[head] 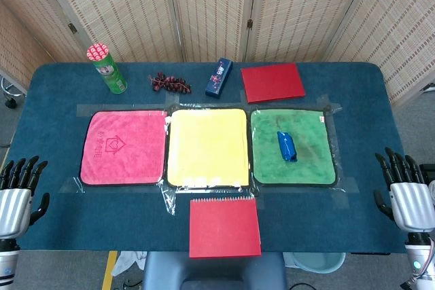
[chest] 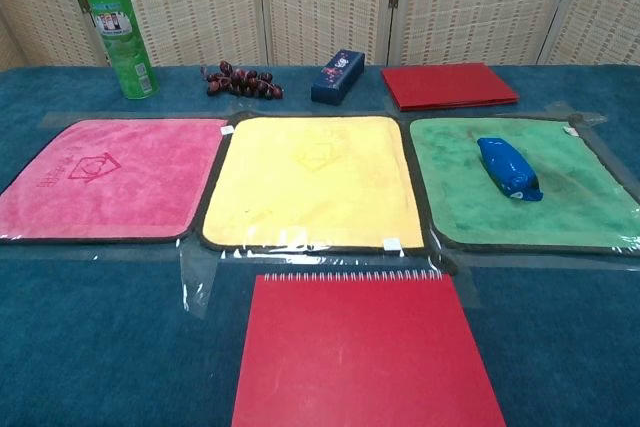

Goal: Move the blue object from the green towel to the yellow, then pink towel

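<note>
The blue object (head: 287, 146) (chest: 509, 168), a small shiny elongated pack, lies on the green towel (head: 312, 164) (chest: 590, 207) at the right. The yellow towel (head: 207, 146) (chest: 312, 182) sits in the middle and the pink towel (head: 122, 147) (chest: 105, 177) at the left, both bare. My left hand (head: 17, 191) hovers off the table's left front corner, fingers spread, holding nothing. My right hand (head: 406, 191) hovers off the right front corner, fingers likewise apart and empty. Neither hand shows in the chest view.
A red spiral notebook (head: 224, 227) (chest: 365, 352) lies at the front centre. At the back stand a green can (head: 107, 68) (chest: 120, 37), dark grapes (head: 170, 83) (chest: 243, 81), a small blue box (head: 219, 77) (chest: 338, 76) and a red folder (head: 272, 82) (chest: 449, 85).
</note>
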You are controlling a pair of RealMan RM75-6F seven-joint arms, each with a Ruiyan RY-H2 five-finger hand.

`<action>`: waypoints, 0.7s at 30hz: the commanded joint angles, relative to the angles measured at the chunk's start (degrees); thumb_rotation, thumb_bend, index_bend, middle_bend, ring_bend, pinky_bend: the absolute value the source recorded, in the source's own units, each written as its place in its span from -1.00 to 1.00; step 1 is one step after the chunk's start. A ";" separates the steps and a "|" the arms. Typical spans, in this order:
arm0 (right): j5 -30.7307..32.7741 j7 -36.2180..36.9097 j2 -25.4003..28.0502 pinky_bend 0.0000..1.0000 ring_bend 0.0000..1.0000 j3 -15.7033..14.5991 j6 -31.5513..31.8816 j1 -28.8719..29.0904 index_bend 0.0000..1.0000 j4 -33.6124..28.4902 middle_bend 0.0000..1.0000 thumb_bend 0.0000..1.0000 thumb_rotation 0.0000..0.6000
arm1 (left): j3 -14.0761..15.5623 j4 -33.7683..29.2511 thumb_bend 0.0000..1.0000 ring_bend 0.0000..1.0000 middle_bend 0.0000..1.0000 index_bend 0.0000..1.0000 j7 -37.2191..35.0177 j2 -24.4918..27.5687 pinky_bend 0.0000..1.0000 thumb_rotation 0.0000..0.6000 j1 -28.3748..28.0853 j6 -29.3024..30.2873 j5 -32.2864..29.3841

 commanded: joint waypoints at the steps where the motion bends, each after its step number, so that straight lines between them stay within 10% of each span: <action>1: 0.13 -0.09 0.04 -1.00 -0.95 -0.02 -0.08 -0.03 -0.98 0.00 -1.00 -0.07 1.00 | 0.08 -0.07 -0.03 -0.84 -0.78 -0.67 0.32 -0.09 -0.97 1.00 -0.22 -0.62 -0.29; 21: -0.13 0.39 -0.43 -1.00 -0.95 0.67 -2.75 2.11 -0.98 1.33 -1.00 -0.07 1.00 | 0.57 -1.86 -0.03 -0.83 -0.79 -0.65 1.75 0.54 -0.97 1.00 -0.33 -1.39 -0.73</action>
